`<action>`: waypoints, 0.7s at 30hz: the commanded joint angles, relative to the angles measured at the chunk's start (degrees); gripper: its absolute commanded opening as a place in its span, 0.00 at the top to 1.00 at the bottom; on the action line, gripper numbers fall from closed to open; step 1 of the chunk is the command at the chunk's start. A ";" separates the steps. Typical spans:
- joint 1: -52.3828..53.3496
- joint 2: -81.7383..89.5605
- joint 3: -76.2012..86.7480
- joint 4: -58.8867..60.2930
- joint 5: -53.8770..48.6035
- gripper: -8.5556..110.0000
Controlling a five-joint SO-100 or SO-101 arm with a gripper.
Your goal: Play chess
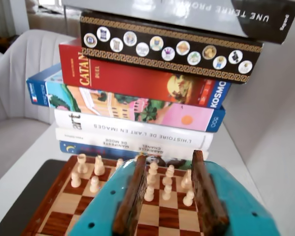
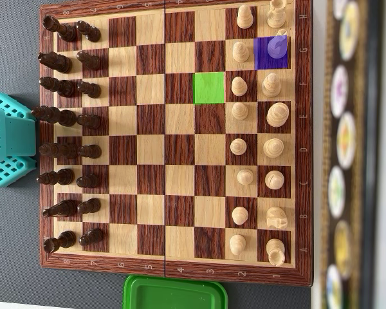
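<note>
- Red box (image 1: 137, 81): "CATAN", "KOSMOS" cut off.
- White book (image 1: 132, 129): "L'HISTOIRE DE L'ART EN IMAGES".
- Top book (image 1: 211, 14): "UNE TERRE PROMISE", upside down, partly cropped.
- Chessboard (image 2: 302, 161) edge: letters A–H.

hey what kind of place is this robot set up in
Probably a home living room, used as a hobby setup: a white sofa, stacked board games and art books, and a wooden chessboard on the table.

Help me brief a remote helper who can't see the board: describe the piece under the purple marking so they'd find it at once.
In the overhead view, start at the chessboard and go to its right edge, where the light pieces stand in two columns. In the outer column, take the second piece from the top, the light piece on the square beside the letter G. Its square alone is tinted purple; the green square nearby is empty.
</note>
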 commanded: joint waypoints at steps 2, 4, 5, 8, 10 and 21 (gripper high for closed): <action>-1.05 -0.62 -0.88 3.69 -0.09 0.80; -1.23 -0.53 -0.35 4.04 0.00 0.80; -1.23 -0.35 -0.26 4.04 0.00 0.80; -2.11 -0.53 -0.09 4.04 0.00 0.80; -2.81 -0.62 0.70 4.22 0.00 0.80; -6.15 -11.51 -0.88 5.71 -0.18 0.80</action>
